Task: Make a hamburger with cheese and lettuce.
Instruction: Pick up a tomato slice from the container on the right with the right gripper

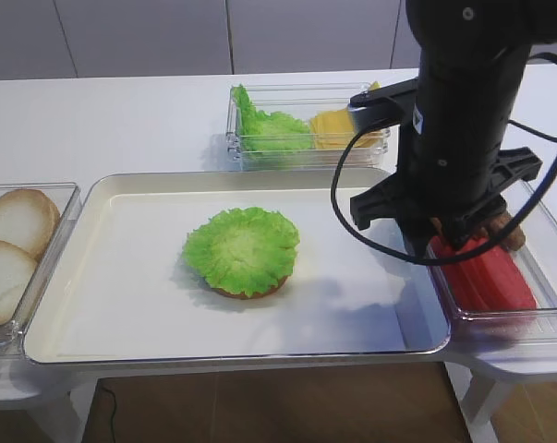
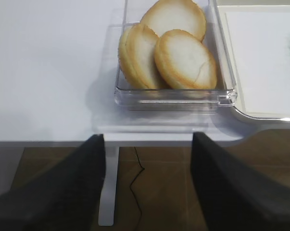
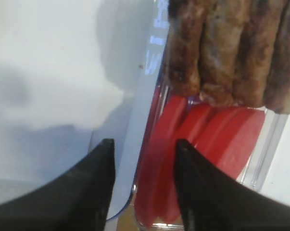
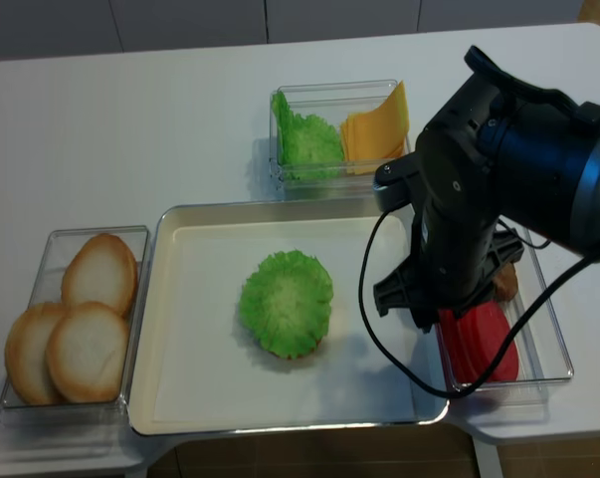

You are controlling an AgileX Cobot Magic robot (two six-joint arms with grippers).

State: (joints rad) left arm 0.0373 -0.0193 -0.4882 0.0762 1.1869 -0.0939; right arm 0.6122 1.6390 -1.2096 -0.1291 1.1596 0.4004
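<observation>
hamburger: tan bun base under ruffled green lettuce leaf (image 1: 242, 249), mid white metal tray (image 1: 121, 318), awaiting fillings | pale-yellow cheese slices (image 1: 334, 128) stay in clear tub beyond tray's far edge | right gripper (image 3: 144, 159) spread, empty, over red slices (image 3: 207, 139) | left gripper (image 2: 147, 159) spread, empty | writing: none legible

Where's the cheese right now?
In the exterior high view the cheese sits in the clear bin behind the tray, right compartment, beside the spare lettuce.
</observation>
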